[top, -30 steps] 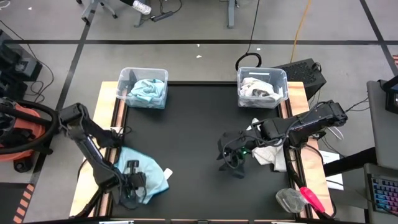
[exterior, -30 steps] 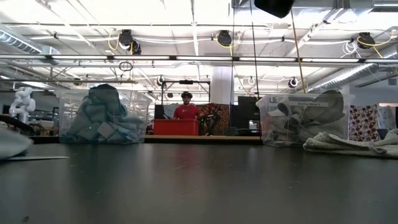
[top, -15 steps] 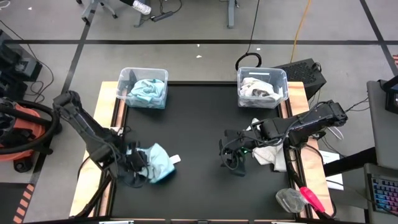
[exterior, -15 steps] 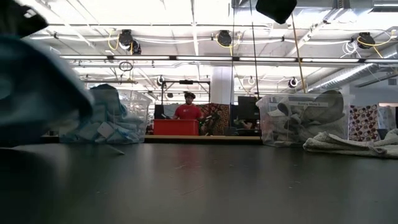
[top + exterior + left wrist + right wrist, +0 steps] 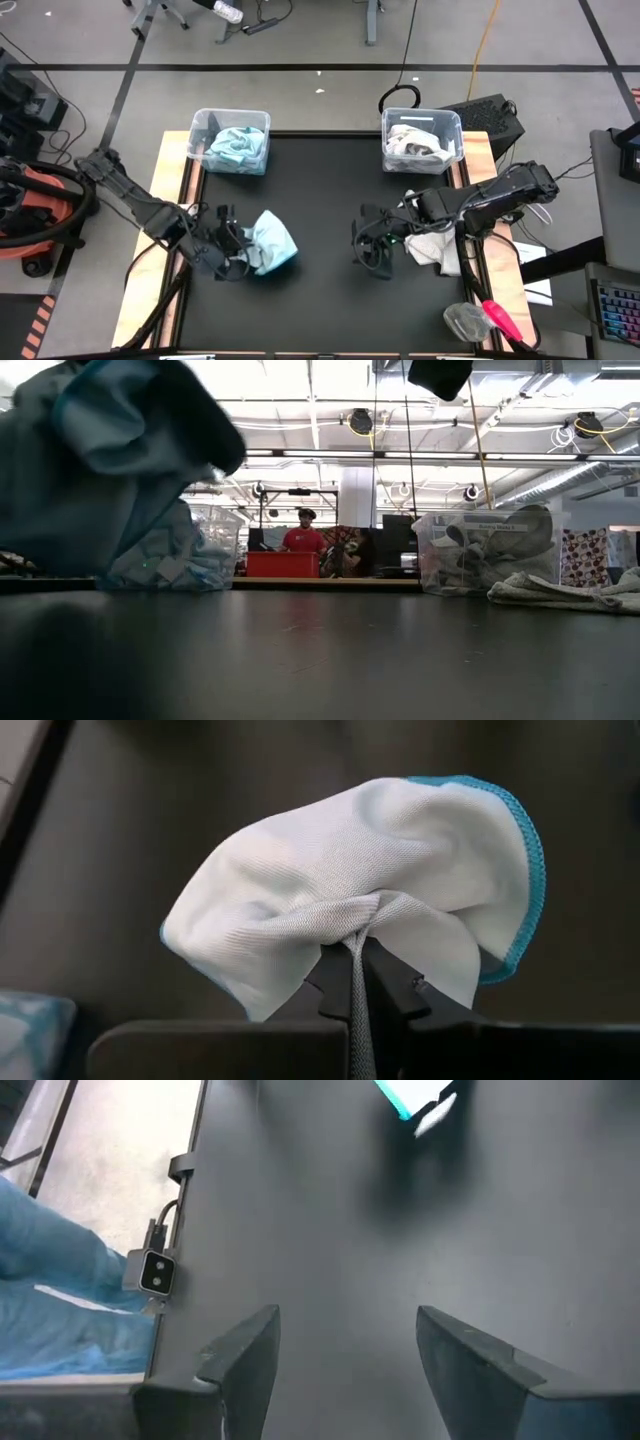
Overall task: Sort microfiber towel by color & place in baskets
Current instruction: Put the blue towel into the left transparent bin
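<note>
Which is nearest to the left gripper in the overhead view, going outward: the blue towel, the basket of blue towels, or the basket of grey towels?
1. Blue towel, pinched in the left gripper.
2. Basket of blue towels, table's far left corner.
3. Basket of grey towels, far right corner.

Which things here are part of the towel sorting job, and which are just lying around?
Job: blue towel in left gripper; left basket of blue towels; right basket of grey towels; grey towel pile.
Lying about: keyboard, red-handled tool, vacuum hose.

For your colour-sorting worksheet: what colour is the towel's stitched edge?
Bright blue edge, on a pale blue towel; left wrist view.
</note>
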Available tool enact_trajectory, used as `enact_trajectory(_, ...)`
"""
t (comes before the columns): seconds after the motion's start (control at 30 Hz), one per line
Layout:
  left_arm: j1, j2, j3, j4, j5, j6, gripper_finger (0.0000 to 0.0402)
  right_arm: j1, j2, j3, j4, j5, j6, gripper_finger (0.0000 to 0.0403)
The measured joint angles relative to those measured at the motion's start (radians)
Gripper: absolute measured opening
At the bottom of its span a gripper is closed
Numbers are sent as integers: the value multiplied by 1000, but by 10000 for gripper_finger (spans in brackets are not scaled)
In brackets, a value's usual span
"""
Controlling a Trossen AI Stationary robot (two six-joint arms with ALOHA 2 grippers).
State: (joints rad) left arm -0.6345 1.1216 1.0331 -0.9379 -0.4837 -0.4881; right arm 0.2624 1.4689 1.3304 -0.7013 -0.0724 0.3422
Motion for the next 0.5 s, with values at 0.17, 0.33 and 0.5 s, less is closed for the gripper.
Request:
enact_trajectory(0.17, 51, 0, 47, -1, -19, 91, 7, -4, 0, 0, 0, 32, -20, 226)
enact_trajectory(0.33, 102, 0, 102, -22, -36, 160, 7, -8, 0, 0, 0, 54, -40, 226)
enact_trajectory(0.5, 151, -1, 166, -54, -67, 220, 7, -18, 0, 0, 0, 93, -59, 226)
